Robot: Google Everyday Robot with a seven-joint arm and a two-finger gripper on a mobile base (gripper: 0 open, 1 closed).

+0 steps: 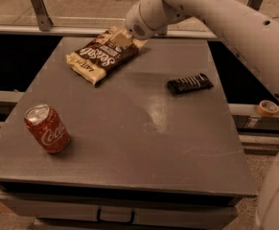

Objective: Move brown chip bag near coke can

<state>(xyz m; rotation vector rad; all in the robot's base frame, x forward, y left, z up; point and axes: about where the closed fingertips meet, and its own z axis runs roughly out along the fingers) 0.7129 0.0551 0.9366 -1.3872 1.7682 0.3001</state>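
Note:
The brown chip bag (102,56) lies at the far left of the grey table (144,143), dark brown with cream edges and white lettering. My gripper (122,40) is at the bag's far right end, reaching down from the white arm (211,13). Its fingers are opening above that end of the bag. The red coke can (47,128) stands tilted near the table's front left, well apart from the bag and the gripper.
A small black wrapped bar (190,84) lies on the right side of the table. A roll of tape (267,108) sits on a ledge beyond the right edge. A rail (57,30) runs behind the table.

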